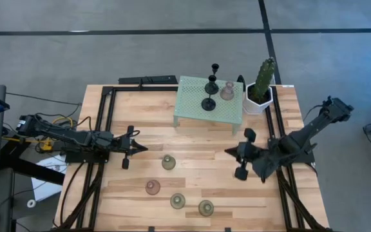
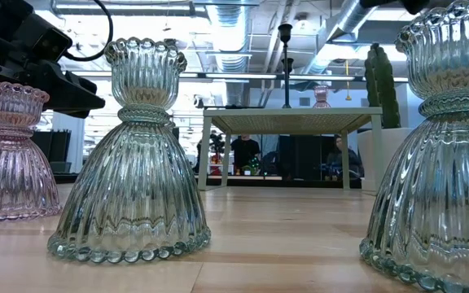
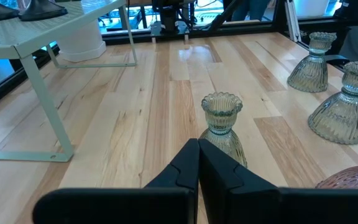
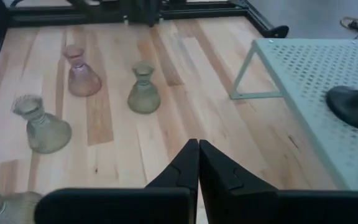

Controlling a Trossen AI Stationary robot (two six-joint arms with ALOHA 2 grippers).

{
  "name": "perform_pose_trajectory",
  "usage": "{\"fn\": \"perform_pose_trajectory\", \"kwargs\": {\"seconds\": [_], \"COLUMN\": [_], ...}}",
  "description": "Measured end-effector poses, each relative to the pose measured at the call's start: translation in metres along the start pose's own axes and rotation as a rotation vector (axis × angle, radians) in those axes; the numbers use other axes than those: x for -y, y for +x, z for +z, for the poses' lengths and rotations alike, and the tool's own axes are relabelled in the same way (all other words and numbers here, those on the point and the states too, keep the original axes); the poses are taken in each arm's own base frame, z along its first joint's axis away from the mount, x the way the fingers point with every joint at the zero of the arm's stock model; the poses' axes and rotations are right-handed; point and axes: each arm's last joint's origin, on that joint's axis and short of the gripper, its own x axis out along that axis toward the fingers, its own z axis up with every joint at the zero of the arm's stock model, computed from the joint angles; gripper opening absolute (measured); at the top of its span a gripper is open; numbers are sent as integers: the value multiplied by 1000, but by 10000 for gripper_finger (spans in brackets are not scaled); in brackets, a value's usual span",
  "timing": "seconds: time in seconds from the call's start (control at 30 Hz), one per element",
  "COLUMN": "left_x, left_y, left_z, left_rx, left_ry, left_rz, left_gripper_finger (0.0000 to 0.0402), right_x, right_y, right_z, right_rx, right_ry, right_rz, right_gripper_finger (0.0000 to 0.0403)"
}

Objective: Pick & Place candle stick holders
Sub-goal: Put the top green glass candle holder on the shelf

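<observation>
the left gripper (image 1: 136, 149) hovers low over the table (image 1: 198, 187), its fingers (image 3: 185, 171) pressed together and empty, with the tip pointing at a pale green holder (image 1: 168, 162) that stands just beyond it — near, not touching. the right gripper (image 1: 232, 152) hangs across the table from it, fingers (image 4: 188, 168) likewise closed on nothing, facing the same pale green holder from the other side.

taking the mint stand (image 1: 209, 101) as landmark: two black holders (image 1: 210, 90) stand on its top, one at the far edge and one nearer the middle, and a pinkish holder (image 1: 227, 91) stands on the top just beside them, toward the cactus (image 1: 263, 80). the cactus sits in its white pot right next to the stand. the pale green holder between the grippers stands on the table well in front of the stand. farther still from the stand, toward the table's near edge, stand a second pinkish holder (image 1: 152, 187) and two more pale green holders (image 1: 177, 201) (image 1: 205, 207) — all upright and apart from one another.
</observation>
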Motion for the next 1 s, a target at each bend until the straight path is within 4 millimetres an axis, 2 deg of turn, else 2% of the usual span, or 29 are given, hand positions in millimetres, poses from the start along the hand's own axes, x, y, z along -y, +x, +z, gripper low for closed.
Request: {"fn": "perform_pose_trajectory", "kwargs": {"seconds": [0.17,0.27,0.7,1.0], "left_x": [0,0,0,0], "left_y": [0,0,0,0], "left_z": [0,0,1,2], "left_rx": [0,3,9,19], "left_ry": [0,0,-1,-8], "left_rz": [0,0,0,-17], "left_gripper_finger": [6,6,6,6], "right_x": [-16,-22,-39,-50], "right_y": [12,18,46,62], "right_z": [-10,-13,-19,-19], "right_rx": [5,-15,-56,-17], "right_ry": [-133,-182,-136,-83], "right_rz": [-86,-77,11,18], "right_gripper_finger": [0,0,0,0]}}
